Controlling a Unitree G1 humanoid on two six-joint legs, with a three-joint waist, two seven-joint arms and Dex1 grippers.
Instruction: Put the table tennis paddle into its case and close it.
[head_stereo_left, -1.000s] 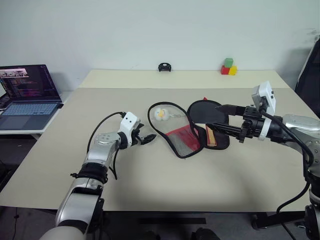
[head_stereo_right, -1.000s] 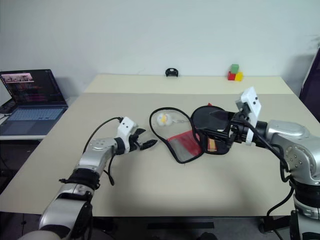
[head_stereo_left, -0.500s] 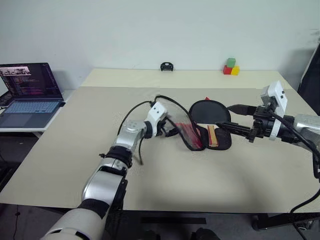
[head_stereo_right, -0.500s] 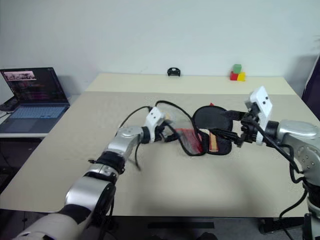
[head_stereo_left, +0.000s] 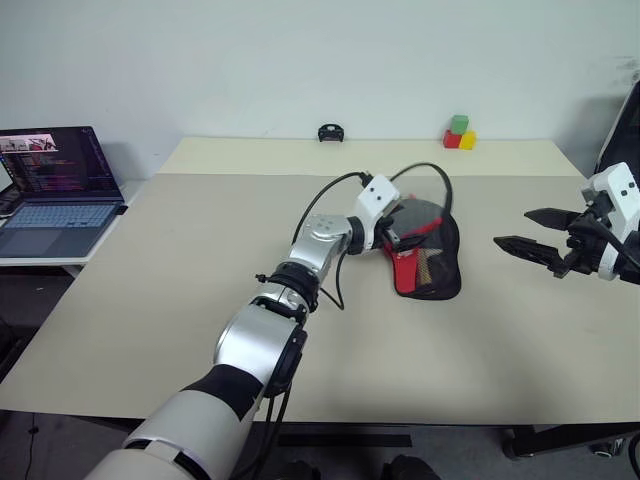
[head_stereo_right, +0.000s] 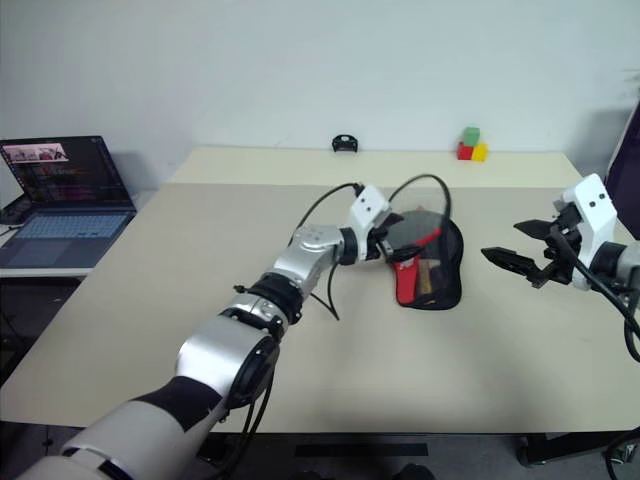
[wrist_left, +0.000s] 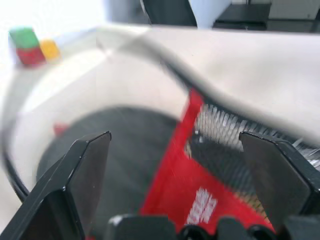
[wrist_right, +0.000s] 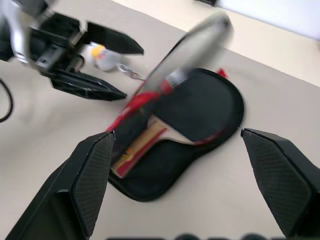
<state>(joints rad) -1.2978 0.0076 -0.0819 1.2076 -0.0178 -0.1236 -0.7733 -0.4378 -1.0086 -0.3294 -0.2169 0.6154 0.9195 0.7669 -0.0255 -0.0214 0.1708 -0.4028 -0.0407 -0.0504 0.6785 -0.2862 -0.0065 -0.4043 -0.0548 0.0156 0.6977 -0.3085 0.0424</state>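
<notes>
Mid-table, at about 1 o'clock from the table's centre, lies the case, its lid flap partly swung over the table tennis paddle inside. Left gripper sits at the case's 9 o'clock edge, fingers spread, touching or just under the flap; whether it bears on the fabric I cannot tell. Right gripper hangs well apart at 3 o'clock of the case, fingers spread, holding nothing.

Handling, as judgement: case is soft and floppy, light, and will sag or fold unless lifted by the stiffer zip rim. Best hold looks like the flap's piped edge or the zip pull. Paddle is rigid and light, and should stay put under the flap.

Materials: black woven fabric, red panel with white logo, black mesh pocket; paddle-shaped outline. Bat shows a pale wood-and-red handle. Table is matte beige.
</notes>
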